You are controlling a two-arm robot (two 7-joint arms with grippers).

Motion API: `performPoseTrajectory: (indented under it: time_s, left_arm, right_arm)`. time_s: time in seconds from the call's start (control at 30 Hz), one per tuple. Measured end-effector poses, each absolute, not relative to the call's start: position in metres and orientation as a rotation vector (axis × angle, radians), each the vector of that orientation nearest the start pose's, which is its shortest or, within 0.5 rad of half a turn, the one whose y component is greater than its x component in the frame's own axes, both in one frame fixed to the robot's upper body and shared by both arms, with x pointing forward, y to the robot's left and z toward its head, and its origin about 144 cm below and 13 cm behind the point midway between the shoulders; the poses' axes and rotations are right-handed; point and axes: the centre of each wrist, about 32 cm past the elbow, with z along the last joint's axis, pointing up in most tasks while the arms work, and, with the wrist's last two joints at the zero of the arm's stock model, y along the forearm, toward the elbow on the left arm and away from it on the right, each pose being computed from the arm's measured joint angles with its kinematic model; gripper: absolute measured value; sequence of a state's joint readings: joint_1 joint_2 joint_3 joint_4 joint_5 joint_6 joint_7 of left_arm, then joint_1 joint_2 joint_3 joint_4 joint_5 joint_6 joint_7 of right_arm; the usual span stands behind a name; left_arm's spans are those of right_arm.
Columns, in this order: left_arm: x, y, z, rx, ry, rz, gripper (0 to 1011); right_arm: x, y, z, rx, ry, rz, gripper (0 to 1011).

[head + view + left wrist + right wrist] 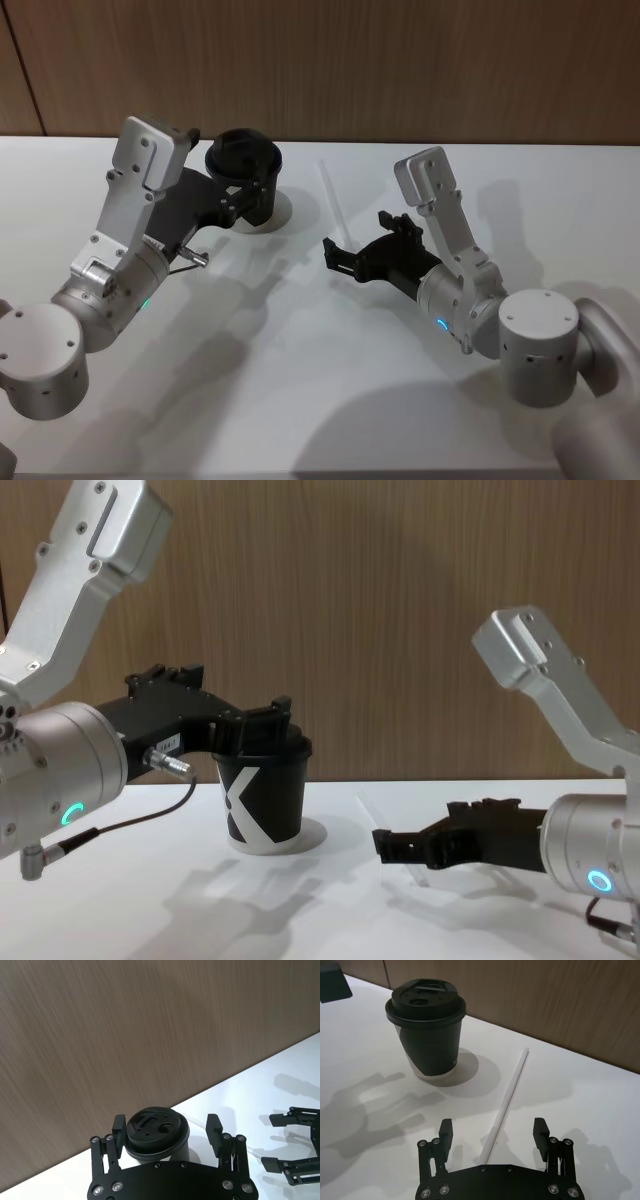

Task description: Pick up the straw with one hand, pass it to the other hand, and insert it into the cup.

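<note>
The cup (245,160), black with a domed lid, stands at the back of the white table (320,400). My left gripper (246,193), on the green-lit arm, is open with a finger on each side of the cup's lid (155,1132); I cannot tell whether they touch it. The straw (330,195) lies flat on the table to the right of the cup. My right gripper (365,240), on the blue-lit arm, hangs open just over the straw's near end (507,1102), which runs between its fingers (446,1132). In the chest view the cup (262,800) shows its white K mark.
A wooden wall (400,60) rises along the table's far edge. The right gripper (290,1145) also shows far off in the left wrist view. Bare tabletop lies in front of both arms.
</note>
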State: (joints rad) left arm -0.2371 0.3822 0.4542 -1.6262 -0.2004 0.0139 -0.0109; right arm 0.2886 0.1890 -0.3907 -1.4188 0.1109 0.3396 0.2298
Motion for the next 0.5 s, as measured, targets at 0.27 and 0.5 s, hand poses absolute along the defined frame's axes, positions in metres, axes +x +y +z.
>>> performPoseTrajectory:
  time_s: [0.27,0.5]
  left_arm:
    - [0.4920,0.1984,1.2044,0.061,-0.268,1.124,1001]
    - [0.4920,0.1984,1.2044,0.061,-0.268,1.124,1002]
  right_arm:
    - [0.5198,-0.1720,1.1714,-0.336,0.118,-1.045,1008]
    - [0.5187,-0.1720,1.1685,-0.333,0.151,-1.058,1008]
